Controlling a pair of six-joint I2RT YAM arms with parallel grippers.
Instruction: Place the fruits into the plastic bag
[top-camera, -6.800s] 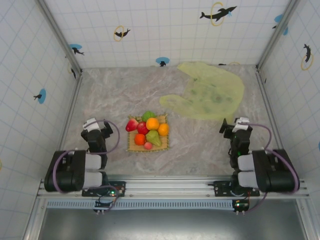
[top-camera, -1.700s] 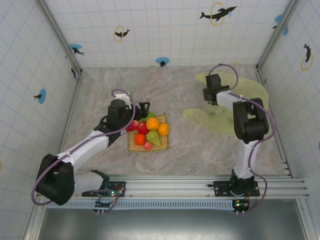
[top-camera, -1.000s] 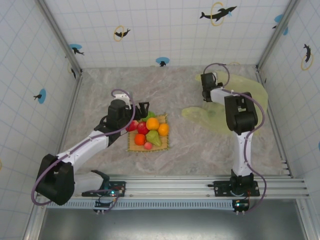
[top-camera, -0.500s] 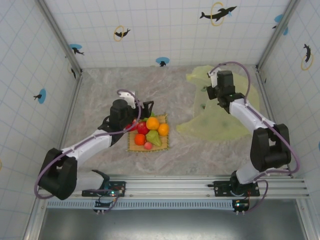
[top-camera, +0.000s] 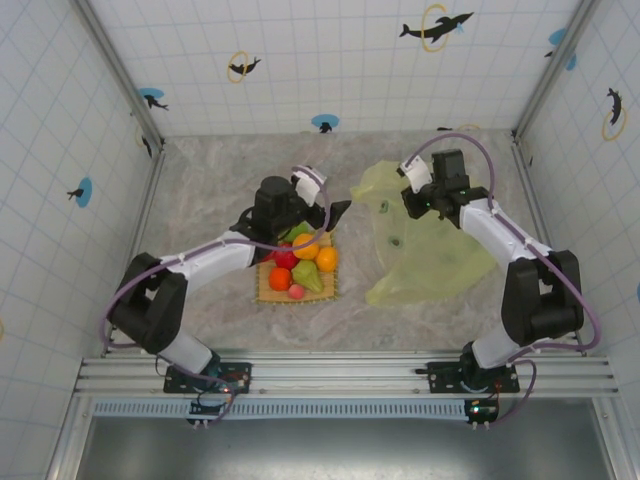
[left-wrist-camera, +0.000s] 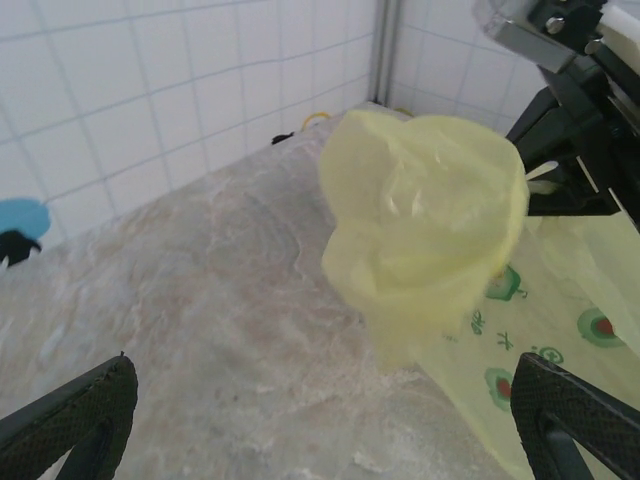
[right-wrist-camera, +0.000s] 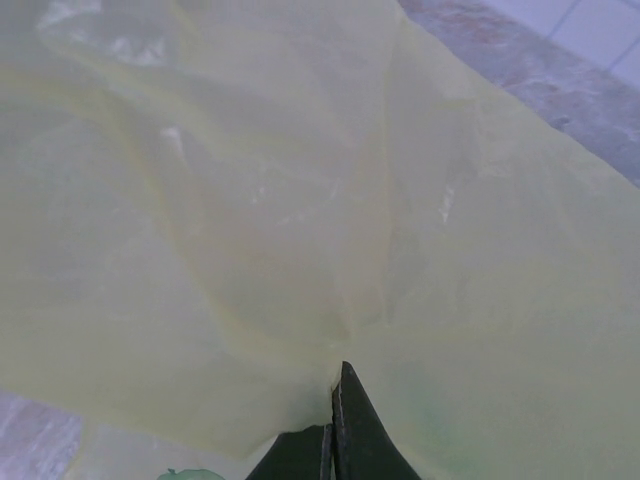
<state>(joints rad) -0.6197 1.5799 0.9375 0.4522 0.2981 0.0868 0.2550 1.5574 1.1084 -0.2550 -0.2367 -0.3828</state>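
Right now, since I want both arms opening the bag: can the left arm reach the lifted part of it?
Probably yes: the left gripper is open and faces the bag, which the right gripper pinches and holds up. Nothing stands between them.

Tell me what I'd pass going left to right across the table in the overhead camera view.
left arm's elbow → fruits piled on the woven mat → plastic bag → right arm's elbow
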